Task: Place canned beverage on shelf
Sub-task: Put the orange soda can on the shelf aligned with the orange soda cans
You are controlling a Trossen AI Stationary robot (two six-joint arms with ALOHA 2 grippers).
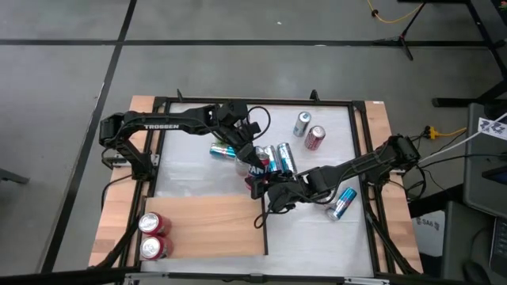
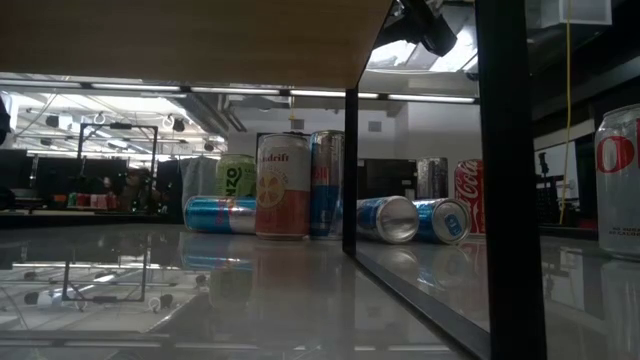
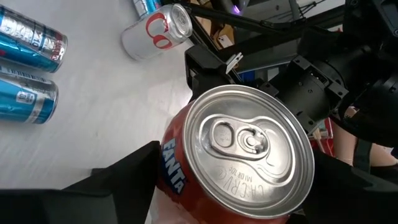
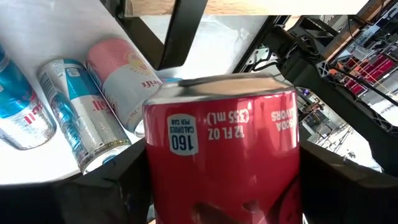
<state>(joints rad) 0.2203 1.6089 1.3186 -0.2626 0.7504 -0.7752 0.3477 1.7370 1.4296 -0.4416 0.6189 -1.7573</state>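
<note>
An orange-red Fanta can (image 1: 257,168) hangs above the middle of the table, between both grippers. My left gripper (image 1: 251,157) reaches in from the far left and is shut on it. The left wrist view looks onto the can's silver top (image 3: 249,149). My right gripper (image 1: 269,185) comes from the right and is shut on the same can (image 4: 221,155). The shelf (image 1: 210,226), a light-brown wood panel, covers the table's near left part. It is seen from below in the low view (image 2: 180,40). My left gripper pinches the can's side wall just below the top rim (image 3: 171,168), one dark finger (image 3: 121,183) on each side. The can's top faces this wrist, and the can is clear of the table. My right gripper pinches the can's printed side wall (image 4: 186,140) between its two fingers (image 4: 109,186), which lie across the can. How far back the can reaches between them does not show. The can is lifted clear of the table.
Two red cans (image 1: 153,235) stand on the shelf's left end. Loose cans lie and stand around the table's middle: a silver one (image 1: 301,123), a red one (image 1: 314,137), blue ones (image 1: 223,150) (image 1: 342,203). Black frame bars (image 2: 505,180) edge the table.
</note>
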